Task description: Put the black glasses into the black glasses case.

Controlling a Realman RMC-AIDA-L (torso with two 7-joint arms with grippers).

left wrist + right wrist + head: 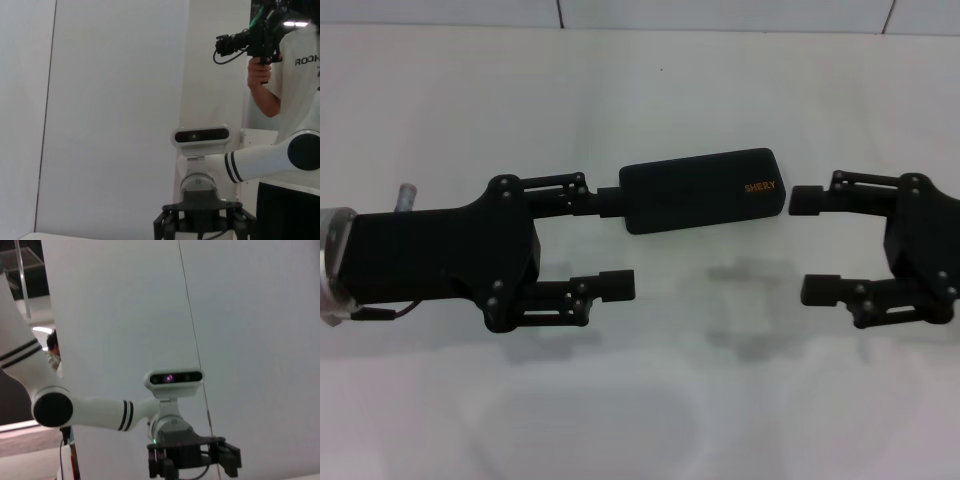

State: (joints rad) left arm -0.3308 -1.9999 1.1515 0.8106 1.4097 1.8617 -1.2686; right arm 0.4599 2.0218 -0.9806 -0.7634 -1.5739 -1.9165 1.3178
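Note:
The black glasses case lies shut on the white table, its orange lettering towards the right end. My left gripper reaches in from the left and is open. Its far finger overlaps the case's left end. My right gripper faces it from the right, also open, and its far fingertip sits just off the case's right end. Nothing is between either pair of fingers. The black glasses are out of view. The left wrist view shows the right arm's gripper farther off, and the right wrist view shows the left arm's gripper.
A tiled wall runs behind the table. In the left wrist view a person holding a camera rig stands behind the robot's right arm.

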